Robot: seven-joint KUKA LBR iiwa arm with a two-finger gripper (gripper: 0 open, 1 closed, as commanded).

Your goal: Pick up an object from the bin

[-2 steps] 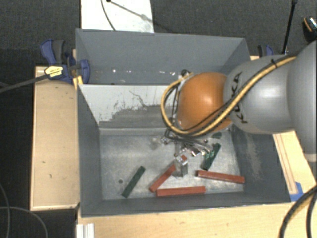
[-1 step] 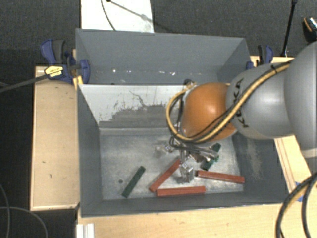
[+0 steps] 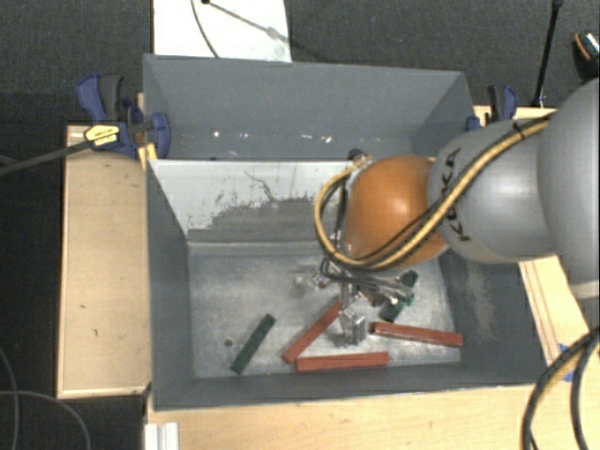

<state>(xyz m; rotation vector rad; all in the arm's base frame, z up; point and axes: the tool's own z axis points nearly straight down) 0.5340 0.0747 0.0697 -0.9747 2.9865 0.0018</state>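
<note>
Gripper [image 3: 354, 324] is sitting low; slanted red-brown stick [image 3: 314, 334] is lying just left of the jaws; open or closed, cannot tell. Risk: flat red-brown stick [image 3: 342, 362] below the jaws snagging, tipping the grasp.

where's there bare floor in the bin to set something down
Bare: the left of the bin floor, from the left wall to the dark green stick and behind it to the rear wall. Narrower: a strip between the right red-brown stick and the right wall. Crowded: front centre, the claw among that stick, the diagonal red-brown stick and the front red-brown stick.
</note>
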